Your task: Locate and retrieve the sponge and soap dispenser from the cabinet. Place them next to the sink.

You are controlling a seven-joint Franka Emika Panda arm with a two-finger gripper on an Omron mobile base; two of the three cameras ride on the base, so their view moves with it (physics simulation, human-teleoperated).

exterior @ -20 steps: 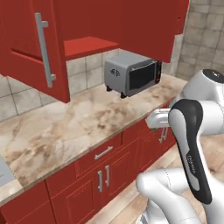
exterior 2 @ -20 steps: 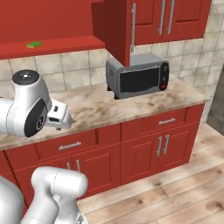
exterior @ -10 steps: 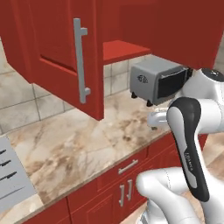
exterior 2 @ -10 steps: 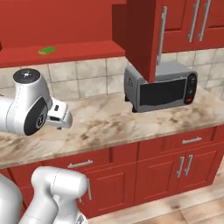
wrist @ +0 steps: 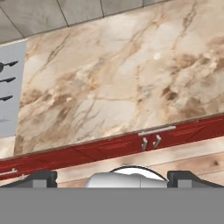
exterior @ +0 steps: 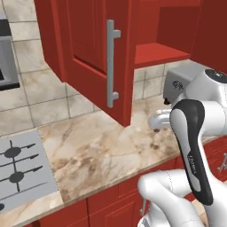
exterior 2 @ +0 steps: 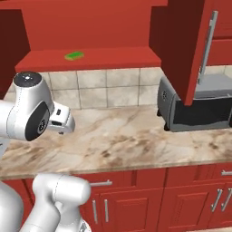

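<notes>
Views shifted sideways since before, cabinet (exterior 2: 90,59) open, sponge (exterior 2: 74,55) on shelf, claw (wrist: 111,177) parted, empty.

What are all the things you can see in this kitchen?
sponge: one, bright green, on the red shelf inside the open cabinet
cabinet: one, red, on the wall, door swung open, long grey bar handle
toaster oven: one, grey with a dark front, on the counter under the open door
counter: one, beige marble, along the tiled wall
stove top: one, grey with black burner marks, at the counter's left end
base cupboards: red, grey handles, below the counter
wall tiles: beige, behind the counter
floor: light wood
robot arm: one, white with dark joints
gripper: one, dark tips, held over the counter edge
</notes>
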